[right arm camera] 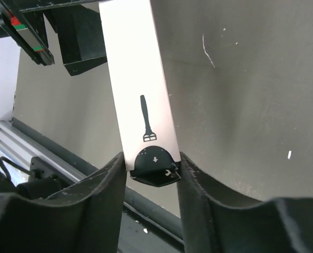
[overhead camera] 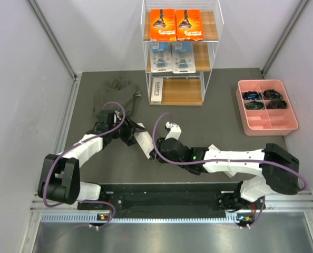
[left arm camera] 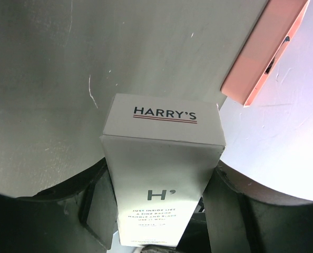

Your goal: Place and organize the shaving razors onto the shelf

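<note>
The left gripper (left arm camera: pixel 159 208) is clamped on a white Harry's box (left arm camera: pixel 164 137). The right gripper (right arm camera: pixel 152 176) is clamped on the same white box (right arm camera: pixel 138 79), which bears a razor icon. Both are over the mat (overhead camera: pixel 209 132) in front of the shelf (overhead camera: pixel 183 94), and they hold one pack between them. On the shelf, two orange boxes (overhead camera: pixel 163 25) lie on the top tier, two blister packs (overhead camera: pixel 161 57) on the middle tier and one slim box (overhead camera: pixel 157 90) on the bottom tier.
</note>
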You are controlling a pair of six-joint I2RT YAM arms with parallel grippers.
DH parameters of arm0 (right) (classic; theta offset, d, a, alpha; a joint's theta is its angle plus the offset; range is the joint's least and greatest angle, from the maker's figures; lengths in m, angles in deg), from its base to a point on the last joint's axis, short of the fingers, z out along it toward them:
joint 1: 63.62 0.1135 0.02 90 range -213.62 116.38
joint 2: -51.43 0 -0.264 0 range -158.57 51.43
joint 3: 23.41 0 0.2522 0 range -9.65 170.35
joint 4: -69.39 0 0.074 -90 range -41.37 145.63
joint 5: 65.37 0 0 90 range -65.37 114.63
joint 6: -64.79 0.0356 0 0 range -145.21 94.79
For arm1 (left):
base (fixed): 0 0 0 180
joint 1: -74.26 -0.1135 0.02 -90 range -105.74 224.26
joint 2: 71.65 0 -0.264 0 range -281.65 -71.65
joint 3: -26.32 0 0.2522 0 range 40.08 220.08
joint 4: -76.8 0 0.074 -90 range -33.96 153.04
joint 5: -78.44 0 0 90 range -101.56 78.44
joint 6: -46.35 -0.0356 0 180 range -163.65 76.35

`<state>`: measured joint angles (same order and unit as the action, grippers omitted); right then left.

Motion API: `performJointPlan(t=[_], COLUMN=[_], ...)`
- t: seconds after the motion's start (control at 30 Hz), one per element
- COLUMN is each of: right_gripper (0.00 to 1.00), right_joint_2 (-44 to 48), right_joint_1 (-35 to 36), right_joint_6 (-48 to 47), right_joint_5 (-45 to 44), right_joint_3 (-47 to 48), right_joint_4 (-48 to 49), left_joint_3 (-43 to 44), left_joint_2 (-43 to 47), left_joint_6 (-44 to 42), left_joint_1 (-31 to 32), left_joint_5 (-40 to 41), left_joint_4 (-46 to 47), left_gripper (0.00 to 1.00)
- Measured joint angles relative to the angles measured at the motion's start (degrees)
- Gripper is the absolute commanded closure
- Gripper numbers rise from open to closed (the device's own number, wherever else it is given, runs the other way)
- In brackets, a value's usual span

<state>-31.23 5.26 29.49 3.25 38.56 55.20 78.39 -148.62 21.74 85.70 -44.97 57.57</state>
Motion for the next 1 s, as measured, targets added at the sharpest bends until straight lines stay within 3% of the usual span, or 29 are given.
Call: performJointPlan(t=[0.17, 0.23, 0.3, 0.33, 0.4, 0.43, 0.53, 0.8, 1.0], right_gripper=[0.81, 0.86, 0.91, 0.92, 0.93, 0.93, 0.94, 0.94, 0.94], right_joint_2=[-0.22, -0.26, -0.26, -0.26, -0.26, -0.26, -0.26, -0.11, 1.53], right_joint_1=[0.02, 0.00, 0.00, 0.00, 0.02, 0.02, 0.02, 0.02, -0.07], right_joint_6=[0.07, 0.02, 0.22, 0.24, 0.20, 0.20, 0.15, 0.24, 0.92], right_joint_5=[0.00, 0.00, 0.00, 0.00, 0.00, 0.00, 0.07, 0.04, 0.50], right_joint_3=[0.11, 0.31, 0.31, 0.33, 0.33, 0.33, 0.35, 0.35, -0.07], right_joint_4=[-0.13, -0.26, -0.26, -0.24, -0.20, -0.02, 0.07, 1.03, -0.22], left_joint_3=[-0.76, -0.85, -0.94, -0.94, -0.96, -1.03, -1.05, -1.03, 1.75], left_joint_2=[0.33, 0.35, 0.37, 0.37, 0.59, 0.79, 2.01, 5.64, 6.01], left_joint_6=[0.39, 0.52, 0.55, 0.57, 0.66, 0.52, 0.24, -1.97, -8.07], left_joint_1=[-0.15, -0.22, -0.22, -0.20, -0.22, -0.22, -0.20, -0.74, -2.58], left_joint_5=[-0.17, -0.20, -0.22, -0.20, -0.15, 0.00, 0.02, 0.98, 4.26], left_joint_4=[0.79, 1.07, 1.27, 1.29, 1.42, 1.49, 1.70, 0.87, -6.16], left_gripper=[0.60, 0.55, 0.45, 0.34, 0.26, 0.14, 0.01, 0.01, 0.01])
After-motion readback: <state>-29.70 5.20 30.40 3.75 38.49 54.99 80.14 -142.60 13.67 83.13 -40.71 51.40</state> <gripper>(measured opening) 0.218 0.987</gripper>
